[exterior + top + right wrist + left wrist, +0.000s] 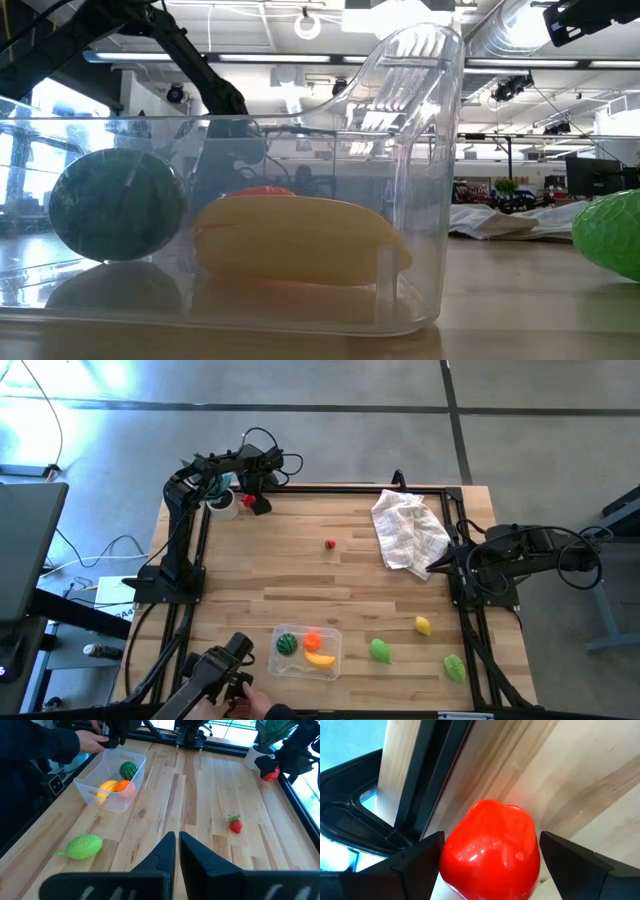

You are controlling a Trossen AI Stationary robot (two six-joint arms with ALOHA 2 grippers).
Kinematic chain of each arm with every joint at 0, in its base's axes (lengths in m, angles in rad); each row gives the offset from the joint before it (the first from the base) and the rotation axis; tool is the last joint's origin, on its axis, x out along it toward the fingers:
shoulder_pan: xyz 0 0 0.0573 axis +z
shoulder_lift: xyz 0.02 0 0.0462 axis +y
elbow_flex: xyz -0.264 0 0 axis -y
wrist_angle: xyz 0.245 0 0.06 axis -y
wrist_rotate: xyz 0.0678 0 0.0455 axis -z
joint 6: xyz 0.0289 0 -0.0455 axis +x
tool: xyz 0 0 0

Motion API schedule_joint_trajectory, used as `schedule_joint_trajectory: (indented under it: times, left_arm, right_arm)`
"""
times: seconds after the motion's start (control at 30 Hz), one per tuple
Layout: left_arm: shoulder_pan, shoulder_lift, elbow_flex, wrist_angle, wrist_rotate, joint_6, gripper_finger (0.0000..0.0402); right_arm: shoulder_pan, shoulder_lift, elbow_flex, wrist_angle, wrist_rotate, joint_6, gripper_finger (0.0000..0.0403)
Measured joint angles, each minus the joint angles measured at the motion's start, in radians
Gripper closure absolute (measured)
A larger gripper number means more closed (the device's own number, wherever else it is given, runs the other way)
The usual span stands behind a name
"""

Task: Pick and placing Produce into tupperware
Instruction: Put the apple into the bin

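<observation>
Currently the left gripper point(258, 501) sits at the far left corner of the table point(300, 575), beside the white pot point(222, 506) of a green plant point(272, 731). Its fingers point(415, 862) stand wide apart on either side of a red toy fruit point(491, 850); whether the pads touch the fruit cannot be told. The fruit lies close to the black frame rail point(432, 775) at the table edge.

The right gripper point(177, 845) waits over the right side of the table, its fingers pressed together and holding nothing.

The tupperware point(308, 652) stands at the near edge of the table, left of centre. It contains a dark green round toy point(287, 644), an orange toy point(312, 641) and a yellow banana point(319, 658).

Produce outside the container:
- a small strawberry point(331, 544) near the table centre;
- a lemon point(423, 625) toward the near right;
- a green toy point(380, 651) just right of the tupperware;
- a second green toy point(454, 667) further right.

A white checked cloth point(408, 530) lies crumpled at the far right. A person's hand point(92, 741) holds a dark device at the near edge, next to the tupperware.
</observation>
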Motion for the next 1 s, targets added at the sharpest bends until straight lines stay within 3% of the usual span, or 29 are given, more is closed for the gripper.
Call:
schedule_joint_trajectory:
  times: [0.13,0.4,0.7,1.0]
  left_arm:
    - [0.000,0.000,0.000,-0.004,0.000,0.000,0.0093]
    - [0.000,0.000,0.000,0.000,0.004,-0.027,0.0149]
    - [0.000,0.000,0.000,-0.002,0.003,-0.012,0.0103]
    - [0.000,0.000,0.000,-0.003,0.003,-0.037,0.0149]
  right_arm:
    - [0.000,0.000,0.000,0.000,0.000,0.000,0.0386]
    - [0.000,0.000,0.000,0.000,0.000,0.000,0.0386]
    - [0.000,0.000,0.000,0.000,0.000,0.000,0.0386]
    - [0.000,0.000,0.000,0.000,0.000,0.000,0.0386]
